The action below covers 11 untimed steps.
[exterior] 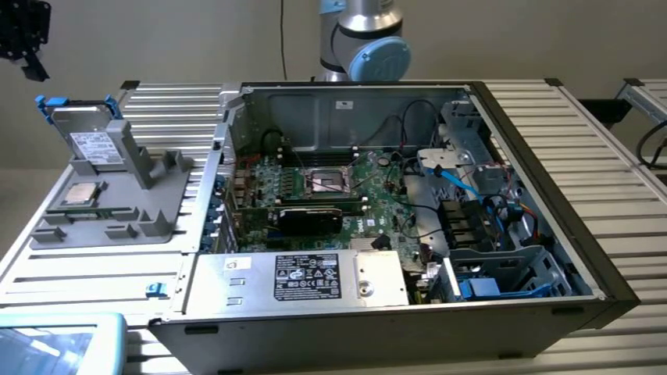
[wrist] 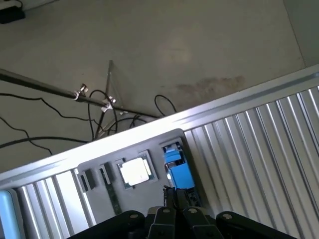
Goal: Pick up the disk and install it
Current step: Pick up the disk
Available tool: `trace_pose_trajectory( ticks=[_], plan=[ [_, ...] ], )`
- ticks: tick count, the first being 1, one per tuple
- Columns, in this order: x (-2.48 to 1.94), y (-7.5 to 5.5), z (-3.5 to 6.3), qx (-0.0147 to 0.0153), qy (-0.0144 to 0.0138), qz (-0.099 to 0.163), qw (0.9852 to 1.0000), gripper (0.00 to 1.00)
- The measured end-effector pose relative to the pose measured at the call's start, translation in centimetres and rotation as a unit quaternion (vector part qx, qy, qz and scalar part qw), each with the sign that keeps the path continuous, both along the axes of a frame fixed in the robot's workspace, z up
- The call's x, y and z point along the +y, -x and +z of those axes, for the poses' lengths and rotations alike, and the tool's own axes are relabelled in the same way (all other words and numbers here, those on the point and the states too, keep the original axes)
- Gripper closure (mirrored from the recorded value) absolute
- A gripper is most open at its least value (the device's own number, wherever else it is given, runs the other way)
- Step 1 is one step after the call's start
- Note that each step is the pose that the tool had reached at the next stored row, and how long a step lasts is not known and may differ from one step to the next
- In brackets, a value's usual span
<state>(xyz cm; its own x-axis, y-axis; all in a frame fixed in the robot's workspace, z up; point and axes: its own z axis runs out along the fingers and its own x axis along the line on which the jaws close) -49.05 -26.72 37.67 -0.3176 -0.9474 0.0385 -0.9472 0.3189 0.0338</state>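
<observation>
overhead, jaws pressed together above disk [exterior: 92,144], upright in grey holder [exterior: 162,219] beside cpu chip [exterior: 81,194].

txt: none legible | disk [exterior: 92,144] label: print too small | silver box [exterior: 365,281] label: unreadable

With the exterior view taken as a dial centred on the open computer case [exterior: 552,180], which is laid on the slatted table [exterior: 610,156], the part fixture [exterior: 115,223] is placed at nine o'clock, just beside the case. On the fixture, the disk [exterior: 92,141] is stood upright at the twelve o'clock end, and the CPU chip [exterior: 80,194] is laid flat at six o'clock of it. The gripper [wrist: 176,195] is hung above the disk, apart from it. Inside the case, the motherboard [exterior: 344,203] is seated centrally, the power supply [exterior: 302,277] at six o'clock and the drive cage [exterior: 501,273] at four o'clock. The arm's base [exterior: 360,47] is set at twelve o'clock, behind the case.
</observation>
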Motion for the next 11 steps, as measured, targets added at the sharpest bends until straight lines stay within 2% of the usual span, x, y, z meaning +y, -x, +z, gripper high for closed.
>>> trace_pose_trajectory(
  ticks=[5,11],
  plan=[
    [0.00,0.00,-0.01,-0.0001,0.0000,0.045,0.9990,0.89],
    [0.00,0.00,-0.01,0.0000,0.0000,0.099,0.9951,0.89]
  ],
)
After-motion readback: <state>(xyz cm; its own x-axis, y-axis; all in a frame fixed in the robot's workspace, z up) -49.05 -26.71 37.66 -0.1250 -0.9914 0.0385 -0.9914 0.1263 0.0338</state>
